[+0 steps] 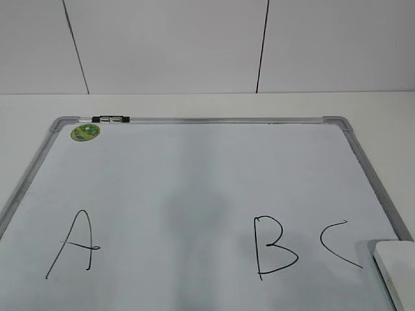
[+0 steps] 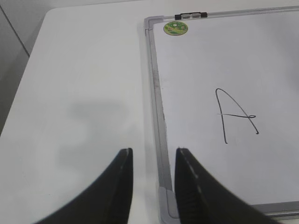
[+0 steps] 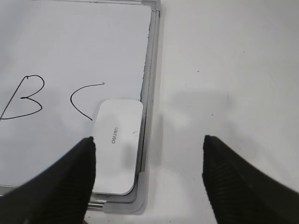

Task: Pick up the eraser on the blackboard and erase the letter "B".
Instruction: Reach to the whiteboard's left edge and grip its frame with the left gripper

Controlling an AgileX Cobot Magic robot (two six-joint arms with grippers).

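The blackboard [image 1: 194,188] is a white board in a grey frame lying flat on the table. The letter "B" [image 1: 273,245] is drawn in thin black marker near its front right, between "A" [image 1: 72,245] and "C" [image 1: 338,243]. The eraser [image 1: 395,269], a white flat block, lies at the board's front right corner. In the right wrist view the eraser [image 3: 117,144] lies by the frame, with "B" [image 3: 25,95] at left. My right gripper [image 3: 149,149] is open wide above the eraser's right side and the frame. My left gripper [image 2: 153,161] is open over the board's left frame [image 2: 156,107].
A round green sticker [image 1: 85,132] and a black clip [image 1: 110,118] sit at the board's far left corner. The white table [image 2: 79,93] extends left of the board and right of it [image 3: 224,70]. A panelled wall stands behind.
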